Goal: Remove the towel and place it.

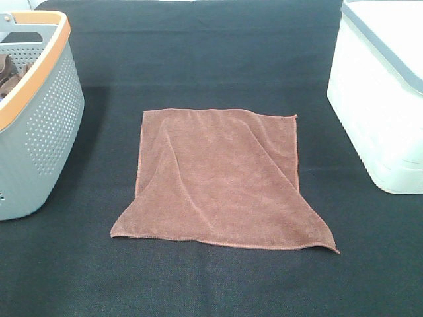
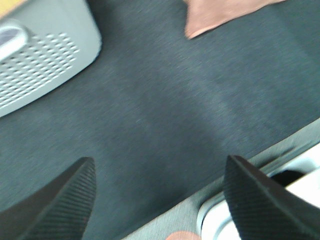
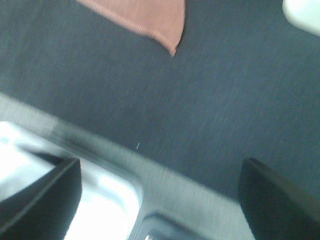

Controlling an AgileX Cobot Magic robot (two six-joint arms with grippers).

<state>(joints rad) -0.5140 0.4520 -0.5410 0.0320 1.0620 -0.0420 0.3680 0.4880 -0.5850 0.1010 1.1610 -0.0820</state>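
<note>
We open on the black cloth-covered table [image 1: 211, 59], which fills almost the whole overhead view. On it, dead centre, lies the towel [image 1: 221, 181], reddish-brown, spread flat with a few soft folds running from its far edge toward the near corners; its near edge flares wider than the far one, with one corner pointing to about 5 o'clock and another to about 7 o'clock. Nothing touches it.

Over at 2 o'clock from the towel we see the white bin [image 1: 380, 99] with a dark rim, well apart from the cloth. At 10 o'clock stands the grey basket [image 1: 36, 125], perforated sides, orange rim, with something brown showing inside, also well apart from the towel.

Neither arm shows overhead, so we go to the wrist cameras. The left gripper [image 2: 160, 200] hangs over bare black cloth with its two dark fingers spread wide and nothing between them; a corner of the towel [image 2: 210, 17] and the basket wall [image 2: 45, 50] sit beyond it. The right gripper [image 3: 160, 200] is likewise spread wide and empty, above the table's near edge, with a towel corner [image 3: 150, 20] ahead and a scrap of the white bin [image 3: 305, 12] at the frame's border. Both wrist views are blurred.
</note>
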